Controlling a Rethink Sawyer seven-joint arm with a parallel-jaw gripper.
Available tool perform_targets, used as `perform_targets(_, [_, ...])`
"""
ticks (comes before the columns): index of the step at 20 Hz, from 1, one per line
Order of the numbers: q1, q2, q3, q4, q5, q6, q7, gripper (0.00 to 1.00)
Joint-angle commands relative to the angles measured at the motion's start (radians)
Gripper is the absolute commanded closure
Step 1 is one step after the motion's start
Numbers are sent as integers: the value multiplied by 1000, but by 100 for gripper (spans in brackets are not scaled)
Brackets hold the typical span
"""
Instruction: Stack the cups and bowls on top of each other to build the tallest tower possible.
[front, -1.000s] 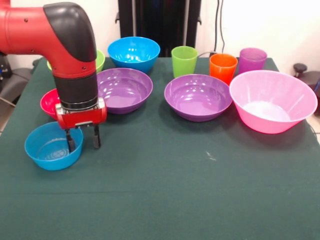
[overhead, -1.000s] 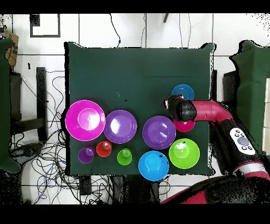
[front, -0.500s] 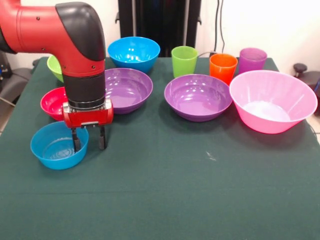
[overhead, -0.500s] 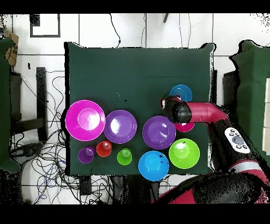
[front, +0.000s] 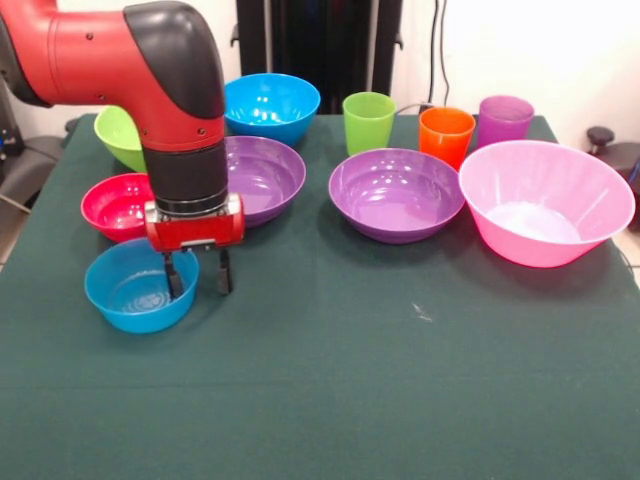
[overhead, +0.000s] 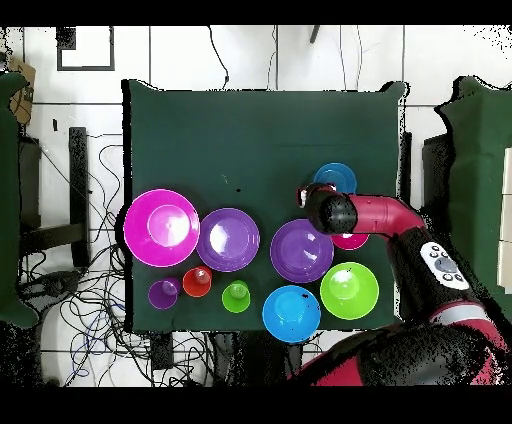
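Observation:
My gripper (front: 197, 285) (overhead: 308, 192) is open and straddles the right rim of a small blue bowl (front: 130, 295) (overhead: 335, 177): one finger is inside the bowl and one outside. A small red bowl (front: 112, 205) and a lime green bowl (front: 118, 135) lie behind it. Two purple bowls (front: 265, 175) (front: 397, 195) sit mid-table, and a second blue bowl (front: 268, 105) is at the back. The big pink bowl (front: 545, 200) is at the right. The green cup (front: 368, 120), orange cup (front: 446, 135) and purple cup (front: 504, 120) stand upright in the back row.
The arm (overhead: 385, 212) reaches over the red bowl in the overhead view. Dark green cloth (front: 380, 380) covers the table, with a broad bare stretch at the front. Cables lie on the floor beside the table (overhead: 95, 200).
My gripper has moved to the right in the front view, and the small blue bowl has slid along with it on the cloth. The other bowls and the cups have not moved.

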Motion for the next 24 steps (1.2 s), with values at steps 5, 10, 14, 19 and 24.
perform_targets(5, [117, 114, -27, 194, 70, -34, 206, 0])
perform_targets(10, [162, 105, -57, 211, 126, -78, 254, 0])
perform_targets(14, [185, 102, -69, 224, 172, -102, 276, 0])
perform_targets(19, [224, 102, -91, 239, 215, -156, 327, 0])
perform_targets(24, [259, 103, -107, 241, 249, -198, 373, 0])
